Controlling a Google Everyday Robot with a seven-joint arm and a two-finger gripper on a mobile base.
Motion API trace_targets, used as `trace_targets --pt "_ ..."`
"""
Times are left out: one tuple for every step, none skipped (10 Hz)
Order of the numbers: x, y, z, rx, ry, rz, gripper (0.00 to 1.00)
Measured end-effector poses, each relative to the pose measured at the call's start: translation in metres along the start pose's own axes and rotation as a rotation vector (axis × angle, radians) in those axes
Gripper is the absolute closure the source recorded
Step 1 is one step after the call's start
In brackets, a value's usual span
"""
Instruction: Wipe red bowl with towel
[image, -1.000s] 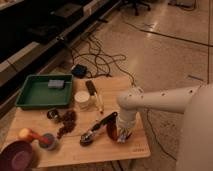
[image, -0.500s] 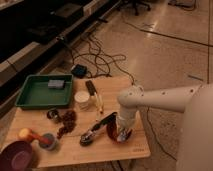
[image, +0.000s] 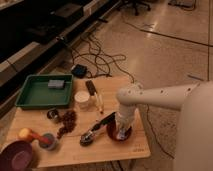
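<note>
The wooden table (image: 107, 152) is crowded on its left half and more open on its right. The red bowl (image: 113, 134) sits on the right side, close to the right edge and not far from the near edge. A strip of bare wood lies between it and the near-right corner.

The white arm (image: 160, 97) reaches in from the right and bends straight down. The gripper (image: 121, 129) hangs inside the bowl, low over its bottom. It is closed, but I cannot tell whether it is gripping anything. A pale bluish patch (image: 122, 135) shows beneath it, possibly the towel, though I cannot be sure.

Just left of the bowl lies a metal spoon (image: 89, 137), its black handle slanting up toward the arm and almost touching the bowl's rim. Farther left are a brown cluster (image: 66, 123) and a small dark can (image: 52, 114). A white cup (image: 82, 99) and a black bar (image: 91, 88) stand toward the far side.

The green tray (image: 25, 100) fills the far-left corner, and a purple bowl (image: 15, 156) hangs over the near-left edge. The far-right corner of the table is bare wood.
</note>
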Motion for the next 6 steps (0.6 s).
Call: trace_targets --pt "-0.003 0.0 0.002 -0.005 0.002 -0.008 1.0" --pt "-0.005 0.001 0.003 -0.008 0.003 -0.016 1.0" --pt "-0.006 0.005 0.004 -0.011 0.005 -0.027 1.0" --pt "-0.008 0.008 0.005 -0.014 0.007 -0.036 1.0" --pt "-0.008 0.012 0.005 -0.017 0.007 -0.045 1.0" --pt "-0.008 0.018 0.005 -0.021 0.008 -0.061 1.0"
